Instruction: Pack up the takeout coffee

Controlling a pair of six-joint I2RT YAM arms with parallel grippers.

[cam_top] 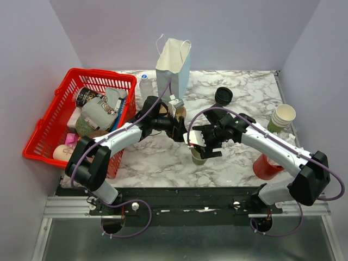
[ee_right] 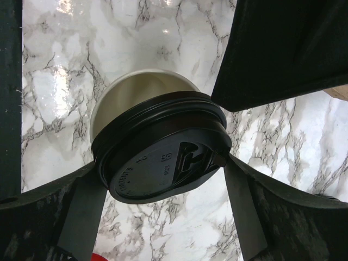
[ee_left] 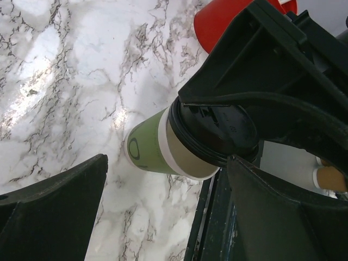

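Note:
The olive-green cup point(cam_top: 198, 158) stands upright on the marble table, just in front of both grippers. My right gripper point(cam_top: 202, 142) is shut on the round black sip lid point(ee_right: 163, 163) and holds it tilted over the cup's white mouth point(ee_right: 136, 92), with one edge at the rim. In the left wrist view the cup point(ee_left: 155, 149) shows with the lid point(ee_left: 215, 133) at its top under the right gripper. My left gripper point(cam_top: 182, 130) is open, and its fingers point(ee_left: 54, 212) stand above and behind the cup without touching it.
A white paper bag point(cam_top: 174, 62) stands open at the back centre, with a bottle point(cam_top: 145, 84) to its left. A red basket point(cam_top: 51, 117) of goods is at the left. Spare black lids point(cam_top: 223, 96), stacked green cups point(cam_top: 281, 118) and a red cup point(cam_top: 266, 166) are at the right.

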